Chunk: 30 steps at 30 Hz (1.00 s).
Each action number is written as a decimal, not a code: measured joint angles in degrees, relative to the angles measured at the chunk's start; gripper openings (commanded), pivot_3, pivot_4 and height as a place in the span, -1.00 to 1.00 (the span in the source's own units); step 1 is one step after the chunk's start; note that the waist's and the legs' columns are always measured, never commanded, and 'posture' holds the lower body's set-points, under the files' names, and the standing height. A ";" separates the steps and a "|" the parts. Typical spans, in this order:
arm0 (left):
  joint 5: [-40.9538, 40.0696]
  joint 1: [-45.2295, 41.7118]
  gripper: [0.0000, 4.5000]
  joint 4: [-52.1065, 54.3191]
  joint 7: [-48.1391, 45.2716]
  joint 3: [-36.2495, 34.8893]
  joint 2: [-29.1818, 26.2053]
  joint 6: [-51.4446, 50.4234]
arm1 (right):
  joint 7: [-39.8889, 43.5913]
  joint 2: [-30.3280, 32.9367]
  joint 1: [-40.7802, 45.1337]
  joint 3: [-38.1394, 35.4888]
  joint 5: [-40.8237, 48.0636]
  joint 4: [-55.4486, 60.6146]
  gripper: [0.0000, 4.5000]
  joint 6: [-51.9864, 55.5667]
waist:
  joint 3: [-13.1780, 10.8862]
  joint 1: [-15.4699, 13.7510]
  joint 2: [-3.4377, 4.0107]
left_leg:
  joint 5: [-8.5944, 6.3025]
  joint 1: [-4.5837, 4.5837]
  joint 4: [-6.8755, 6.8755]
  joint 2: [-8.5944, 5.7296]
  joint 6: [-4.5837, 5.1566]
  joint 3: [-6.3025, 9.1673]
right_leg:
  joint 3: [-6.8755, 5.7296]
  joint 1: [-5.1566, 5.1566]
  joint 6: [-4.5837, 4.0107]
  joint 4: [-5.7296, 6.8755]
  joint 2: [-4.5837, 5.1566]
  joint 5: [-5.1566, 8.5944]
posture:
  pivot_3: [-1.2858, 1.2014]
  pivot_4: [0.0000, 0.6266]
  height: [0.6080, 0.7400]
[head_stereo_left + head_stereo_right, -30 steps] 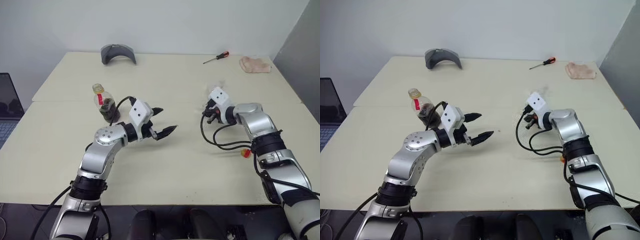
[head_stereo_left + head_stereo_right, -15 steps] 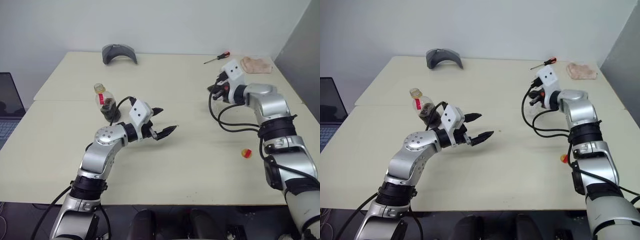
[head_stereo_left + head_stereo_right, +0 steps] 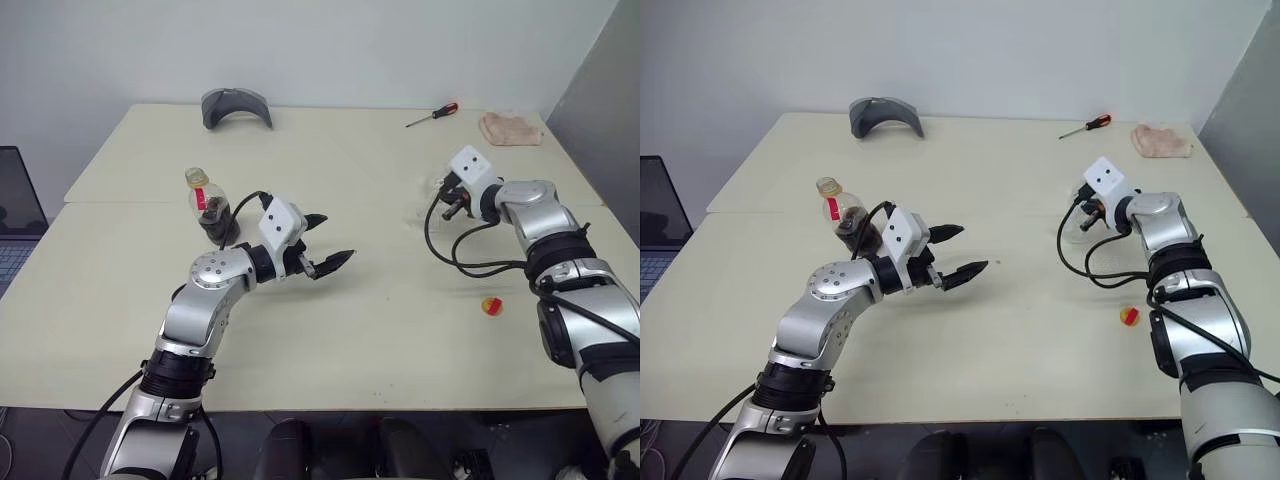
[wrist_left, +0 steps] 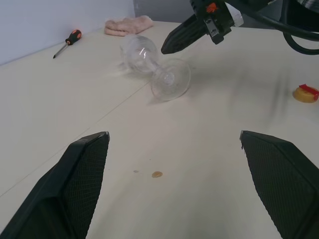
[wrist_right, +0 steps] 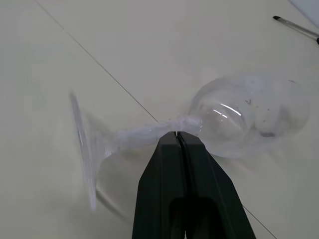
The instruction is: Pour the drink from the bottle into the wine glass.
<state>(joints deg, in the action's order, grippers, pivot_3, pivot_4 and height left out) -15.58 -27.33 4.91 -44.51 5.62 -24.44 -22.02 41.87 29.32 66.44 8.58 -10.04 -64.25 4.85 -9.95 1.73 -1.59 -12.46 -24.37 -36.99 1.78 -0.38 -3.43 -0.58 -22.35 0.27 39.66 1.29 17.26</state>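
Cream counter [image 3: 350, 330] carries everything. Left claw [image 3: 322, 242] hovers with fingers spread apart, the bottle [image 3: 207, 206] upright just behind its arm. Right claw [image 4: 169, 46], pressed together, holds nothing beside the toppled wine glass [image 4: 152, 67]. 1 small cap [image 3: 491, 306] lies nearby.

This looks like a plain test room or lab, not a home. Two big cream tables [image 3: 330, 330] are pushed together, and you can see the line where they meet. The wall behind is bare and pale, with nothing hung on it. A grey panel stands at the far right. A laptop [image 3: 18, 215] sits on the left, off the table's edge. Odd things lie about on the far side: a red-handled screwdriver [image 3: 432, 115], a pinkish cloth [image 3: 510, 129] and a grey curved piece [image 3: 236, 106]. Black cables [image 3: 462, 255] loop loose over the tabletop.
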 measured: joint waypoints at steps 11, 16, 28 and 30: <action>0.01 -0.43 1.00 -0.08 -0.06 0.00 -0.03 0.08 | 9.12 1.75 0.75 0.65 -0.97 -1.92 -0.98 -2.58 | 0.00 0.00 0.00 | 0.01 0.01 0.00 0.01 -0.02 0.00 | 0.00 0.00 0.00 0.02 0.00 0.00 | 0.03 -0.52 1.00; 0.01 -0.46 1.00 -0.13 -0.12 0.00 -0.08 0.14 | 14.48 1.78 0.51 0.71 -0.90 -1.05 -0.98 -4.22 | 0.00 -0.01 0.00 | 0.01 0.01 0.00 0.00 -0.02 0.01 | -0.01 0.00 0.00 0.02 0.00 0.00 | 0.03 -0.52 1.00; 0.02 -0.49 1.00 -0.30 -0.14 0.00 -0.36 0.16 | 10.68 1.37 0.51 0.08 -0.71 -0.84 -0.98 -6.09 | 0.00 -0.03 0.00 | 0.10 0.01 -0.01 0.00 -0.18 0.01 | -0.01 0.00 0.00 0.03 0.00 0.00 | 0.03 -0.52 1.00; 0.02 -0.50 1.00 -0.32 -0.16 0.00 -0.39 0.16 | 11.40 1.36 0.40 0.23 -0.70 -0.80 -0.98 -6.91 | 0.00 -0.03 0.00 | 0.10 0.01 0.00 0.00 -0.18 0.01 | -0.01 0.00 0.00 0.03 0.00 0.00 | 0.03 -0.52 1.00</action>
<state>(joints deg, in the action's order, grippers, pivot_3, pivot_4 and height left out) -15.56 -27.83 4.59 -44.67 5.62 -24.83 -21.86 53.27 30.68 66.84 8.82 -10.74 -65.05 -2.05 -9.95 1.70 -1.59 -12.36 -24.36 -36.99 1.78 -0.55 -3.42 -0.59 -22.34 0.27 39.69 1.30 17.26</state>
